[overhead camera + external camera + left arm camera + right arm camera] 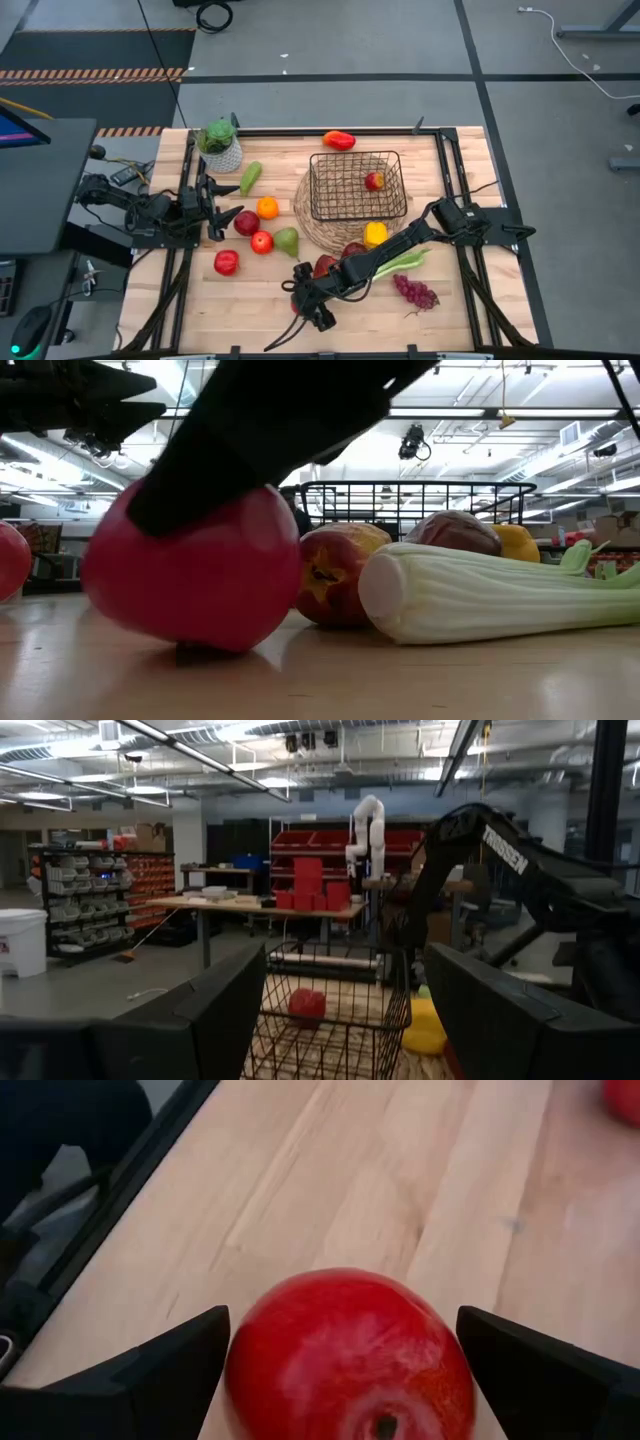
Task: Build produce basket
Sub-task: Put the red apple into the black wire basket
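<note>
A red apple (pixel 350 1355) fills the near view, framed between the spread fingers of the right tool (pixel 305 305), which stands wide open around it and has not yet gripped. The approach is judged to be set for a pick, the basket (pixel 358 185) lying well apart on its straw mat (pixel 305 215). The left tool (pixel 212 207) waits half open and empty. Celery (pixel 500 595) lies on the pale wooden bench (pixel 400 1170); a workshop with shelving is seen beyond.
</note>
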`<state>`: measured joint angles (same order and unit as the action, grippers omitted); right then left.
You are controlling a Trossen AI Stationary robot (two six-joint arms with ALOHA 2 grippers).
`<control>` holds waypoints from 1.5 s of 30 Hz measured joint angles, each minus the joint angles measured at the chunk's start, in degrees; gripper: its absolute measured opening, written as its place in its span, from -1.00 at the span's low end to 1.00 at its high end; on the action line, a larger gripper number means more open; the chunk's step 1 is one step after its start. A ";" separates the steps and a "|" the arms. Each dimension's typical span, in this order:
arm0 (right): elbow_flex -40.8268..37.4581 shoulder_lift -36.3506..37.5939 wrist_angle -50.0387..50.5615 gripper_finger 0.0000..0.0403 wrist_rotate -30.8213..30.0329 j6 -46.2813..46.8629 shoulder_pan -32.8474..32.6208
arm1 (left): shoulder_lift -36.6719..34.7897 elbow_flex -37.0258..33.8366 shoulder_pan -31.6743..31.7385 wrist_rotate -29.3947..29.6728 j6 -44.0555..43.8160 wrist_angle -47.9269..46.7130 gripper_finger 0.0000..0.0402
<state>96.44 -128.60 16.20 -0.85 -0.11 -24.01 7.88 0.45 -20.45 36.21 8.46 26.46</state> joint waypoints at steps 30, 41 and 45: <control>-0.01 3.70 4.85 0.79 0.19 0.41 3.09 | -0.01 -0.02 0.02 0.00 0.07 -0.23 0.40; 0.00 11.11 7.32 0.79 -2.73 0.54 6.27 | 0.00 -0.02 0.02 0.00 0.07 -0.26 0.40; 0.04 14.90 10.09 0.79 -4.78 -0.22 8.10 | 0.00 -0.02 0.02 0.00 0.07 -0.26 0.40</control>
<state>96.49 -113.70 26.28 -5.63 -0.33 -15.91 7.88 0.43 -20.43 36.21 8.54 26.20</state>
